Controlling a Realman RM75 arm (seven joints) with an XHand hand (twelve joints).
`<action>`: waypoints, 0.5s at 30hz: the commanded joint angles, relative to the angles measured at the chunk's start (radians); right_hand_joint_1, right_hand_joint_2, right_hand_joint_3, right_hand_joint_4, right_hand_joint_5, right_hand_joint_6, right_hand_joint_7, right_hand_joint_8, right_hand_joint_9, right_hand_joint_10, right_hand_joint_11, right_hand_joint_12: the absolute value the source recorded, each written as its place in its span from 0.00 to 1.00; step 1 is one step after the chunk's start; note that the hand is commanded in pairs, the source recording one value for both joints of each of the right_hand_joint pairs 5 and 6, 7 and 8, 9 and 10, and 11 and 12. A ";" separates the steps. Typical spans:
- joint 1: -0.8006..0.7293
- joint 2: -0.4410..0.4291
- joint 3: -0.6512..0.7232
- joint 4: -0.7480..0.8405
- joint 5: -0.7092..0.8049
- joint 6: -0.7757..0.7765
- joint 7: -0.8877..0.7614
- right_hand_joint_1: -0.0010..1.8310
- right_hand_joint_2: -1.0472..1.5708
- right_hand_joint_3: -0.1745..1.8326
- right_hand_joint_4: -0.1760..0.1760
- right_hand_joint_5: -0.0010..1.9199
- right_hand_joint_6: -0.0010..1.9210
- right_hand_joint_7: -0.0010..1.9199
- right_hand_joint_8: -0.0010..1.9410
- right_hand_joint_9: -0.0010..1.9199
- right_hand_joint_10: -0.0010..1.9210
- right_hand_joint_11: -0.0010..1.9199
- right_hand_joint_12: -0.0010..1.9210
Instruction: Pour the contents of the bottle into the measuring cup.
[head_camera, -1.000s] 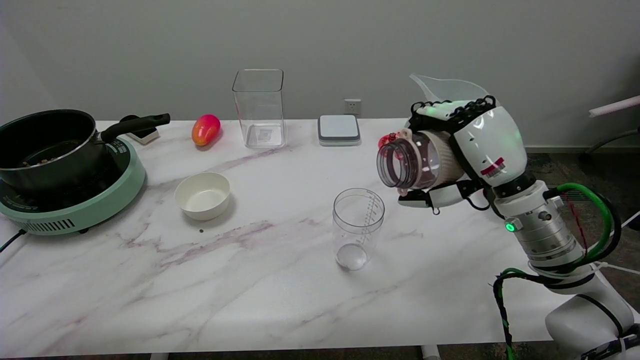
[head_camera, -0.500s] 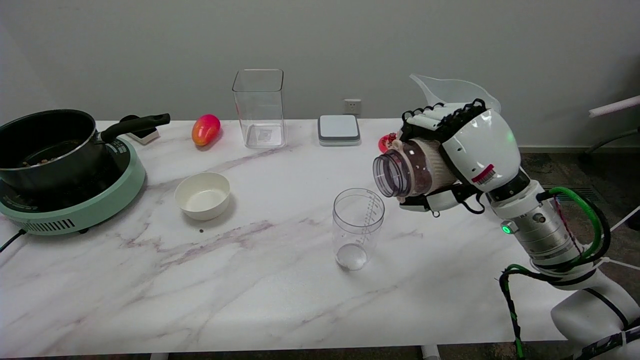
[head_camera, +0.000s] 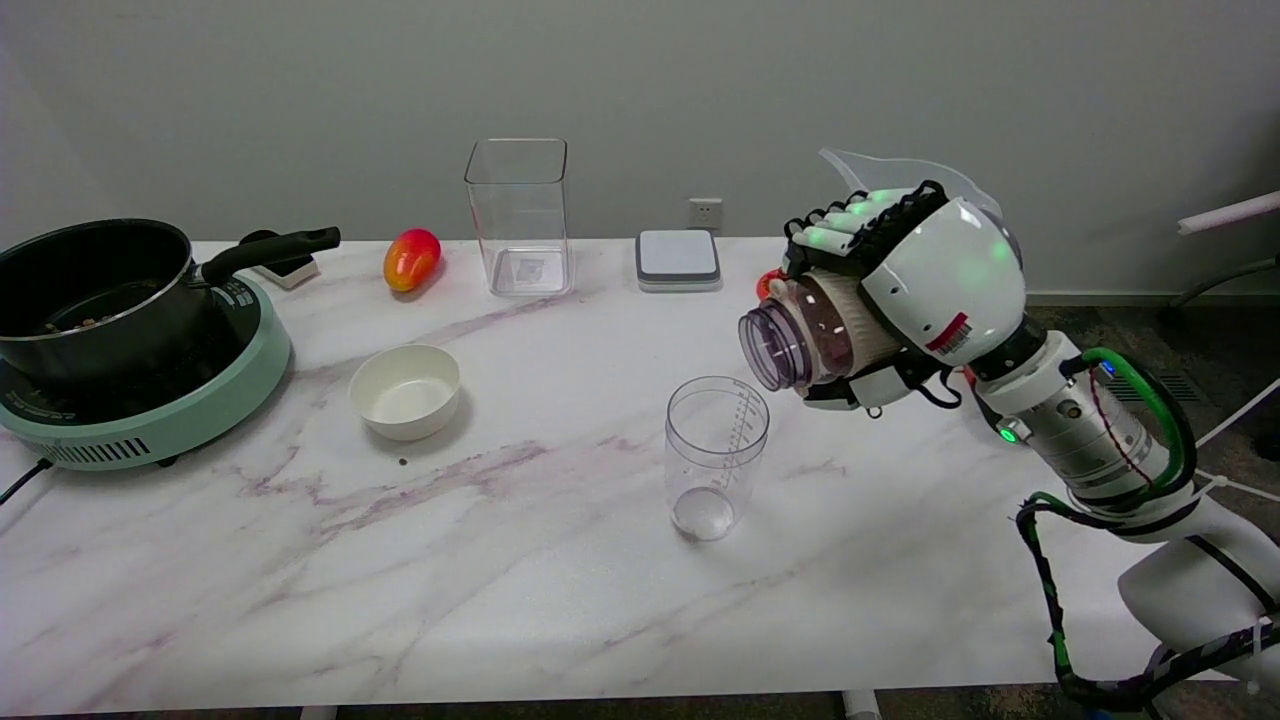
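Carried leftward since the earlier frame, the right hand (head_camera: 905, 290), fingers wrapped around the tilted bottle (head_camera: 800, 340), nears the measuring cup (head_camera: 715, 455); light, rigid, slick plastic favours this mid-body grasp.

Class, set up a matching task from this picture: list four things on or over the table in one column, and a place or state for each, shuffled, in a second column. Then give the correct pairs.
Things:
1. bottle
2. measuring cup
3. black pot
4. white bowl

Places or states:
A. sits on the green cooker
B. stands upright and empty, mid-table
C. held tilted in the right hand
D. rests empty between the cooker and the cup

Pairs: 1-C, 2-B, 3-A, 4-D
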 joint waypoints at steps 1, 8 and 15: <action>0.065 0.039 0.033 0.012 -0.130 -0.052 0.065 0.68 0.97 0.21 0.50 0.98 0.97 0.94 0.93 0.81 0.81 0.71 0.71; 0.064 0.036 0.019 0.021 -0.158 -0.063 0.058 0.68 0.97 0.21 0.50 0.98 0.97 0.94 0.93 0.81 0.81 0.71 0.71; 0.064 0.034 0.012 0.025 -0.206 -0.070 0.056 0.68 0.97 0.21 0.50 0.98 0.98 0.94 0.93 0.81 0.81 0.71 0.71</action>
